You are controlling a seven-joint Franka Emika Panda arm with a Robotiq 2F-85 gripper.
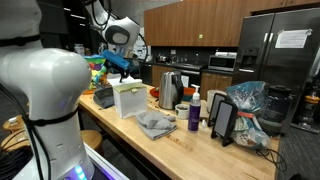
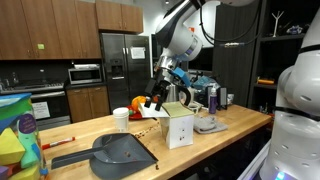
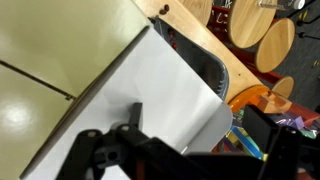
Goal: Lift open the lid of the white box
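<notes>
White against the wooden countertop (image 1: 190, 142), the box (image 1: 128, 100) stands near the counter's front edge in both exterior views. It sits between a dark dustpan (image 1: 103, 97) and a crumpled grey cloth (image 1: 155, 123), and the Franka arm's gripper (image 1: 122, 68) hangs just above its top. From the wrist camera the lid (image 3: 160, 90) fills much of the picture as a flat, pale panel set at a tilt, with the counter's wooden edge showing past its far edge. The gripper's black fingers (image 3: 105, 150) stand wide apart at the bottom of that view, and nothing can be seen clamped between them. Whether either one touches the lid cannot be told. The box looks thin-walled and light, probably card or thin plastic, so it may slide or tip on the smooth wood if the pull drifts sideways instead of upward. The lid appears stiff enough to swing as one piece, yet thin enough to bend or crease under a hard pinch, and its smooth face offers little friction. The likeliest hold is the free edge opposite the hinge, either a shallow pinch across the lip or one finger hooked beneath it. From there the lid would be raised in an arc around the hinge line. Which edge carries the hinge is not clear from these views.
</notes>
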